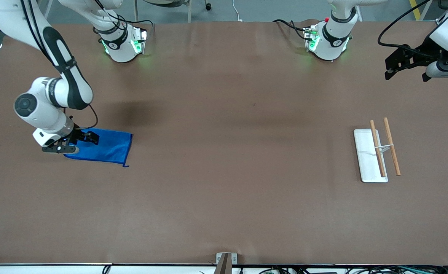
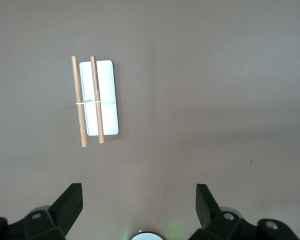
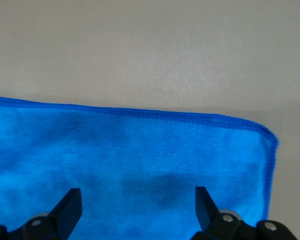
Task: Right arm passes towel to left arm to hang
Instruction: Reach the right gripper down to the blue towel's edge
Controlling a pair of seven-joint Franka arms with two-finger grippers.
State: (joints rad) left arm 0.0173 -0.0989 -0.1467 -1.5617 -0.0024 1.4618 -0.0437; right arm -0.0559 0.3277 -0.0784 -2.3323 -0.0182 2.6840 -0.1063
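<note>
The bright blue towel (image 1: 107, 146) lies flat on the brown table near the right arm's end. It fills the lower part of the right wrist view (image 3: 140, 150), with its stitched edge and one corner showing. My right gripper (image 1: 75, 142) hangs low over the towel's end. It is open, with a finger on each side of the cloth below it (image 3: 138, 202), and holds nothing. My left gripper (image 1: 406, 72) waits up in the air at the left arm's end of the table. It is open and empty (image 2: 139, 200).
A small rack stands near the left arm's end: a white base (image 1: 364, 156) with two wooden rods (image 1: 391, 150) across its top. It also shows in the left wrist view (image 2: 107, 100). Both arm bases stand along the table's robot-side edge.
</note>
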